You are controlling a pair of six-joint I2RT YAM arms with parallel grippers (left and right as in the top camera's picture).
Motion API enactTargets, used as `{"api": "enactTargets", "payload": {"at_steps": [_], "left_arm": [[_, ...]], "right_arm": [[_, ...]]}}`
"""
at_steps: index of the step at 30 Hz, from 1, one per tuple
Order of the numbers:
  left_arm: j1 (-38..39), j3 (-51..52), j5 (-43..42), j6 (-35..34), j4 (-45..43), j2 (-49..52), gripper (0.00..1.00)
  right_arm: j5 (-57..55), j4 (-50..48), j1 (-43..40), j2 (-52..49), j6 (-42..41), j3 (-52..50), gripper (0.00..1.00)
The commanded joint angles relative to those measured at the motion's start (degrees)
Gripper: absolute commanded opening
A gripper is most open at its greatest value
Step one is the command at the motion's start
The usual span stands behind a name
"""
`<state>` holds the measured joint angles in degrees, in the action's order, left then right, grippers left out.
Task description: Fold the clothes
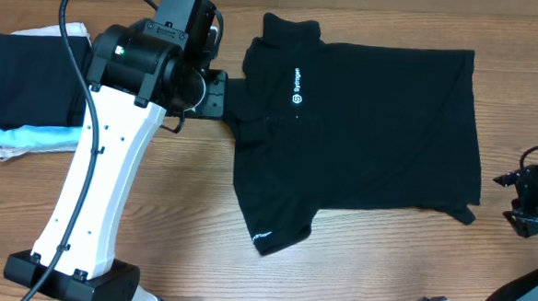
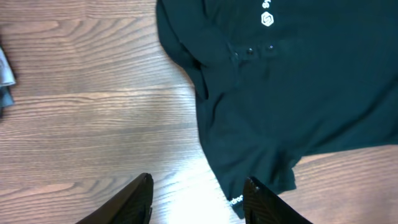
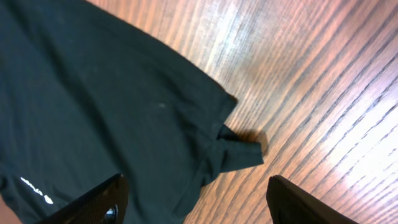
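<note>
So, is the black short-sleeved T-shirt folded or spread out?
Spread out: the black T-shirt lies flat at full length on the wooden table, white chest logo facing up, one sleeve sticking out.

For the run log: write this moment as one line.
black polo shirt spread on table | left fingers open, empty | right fingers open, empty | no fold yet

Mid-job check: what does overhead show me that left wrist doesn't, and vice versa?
Only overhead: the whole black T-shirt spread out, its hem end, and the right gripper beyond it. Only left wrist: two small placket buttons, and the left gripper open with bare table between its fingers. Both: the white chest logo and the white lettering at the sleeve hem.
</note>
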<state>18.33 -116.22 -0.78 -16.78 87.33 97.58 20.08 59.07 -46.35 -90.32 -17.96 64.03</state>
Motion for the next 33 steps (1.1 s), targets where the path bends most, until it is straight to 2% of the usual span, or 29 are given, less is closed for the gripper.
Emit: {"api": "enactTargets", "payload": {"at_steps": [1, 7, 13, 16, 20, 28, 33], "left_arm": [[-0.3, 0.4, 4.0, -1.5, -0.2, 1.3, 0.50], [-0.4, 1.1, 5.2, -1.7, -0.2, 2.7, 0.53], [-0.4, 5.7, 3.1, -1.6, -0.3, 4.0, 0.52], [-0.3, 10.3, -4.2, -0.9, -1.1, 4.0, 0.51], [0.4, 17.5, -16.5, 4.2, -2.0, 4.0, 0.52], [6.2, 31.0, -16.9, 5.0, -3.5, 4.0, 0.51], [13.4, 40.2, -16.9, -2.5, -8.9, 4.0, 0.54]], "right_arm": [[2.8, -0.2, -0.1, -3.2, 0.0, -2.0, 0.76], [2.5, 1.5, -0.1, -5.6, -1.6, -2.3, 0.93], [2.5, 3.6, 0.6, -5.6, -1.7, -2.5, 0.94], [2.5, 2.9, 2.0, -5.6, -1.9, -3.6, 0.95], [1.7, 1.4, 3.6, -5.7, -2.1, -4.2, 0.97], [1.0, 0.0, 3.6, -5.7, -3.2, -4.2, 0.97], [1.0, -0.9, 3.6, -5.7, -3.1, -4.2, 0.97]]}}
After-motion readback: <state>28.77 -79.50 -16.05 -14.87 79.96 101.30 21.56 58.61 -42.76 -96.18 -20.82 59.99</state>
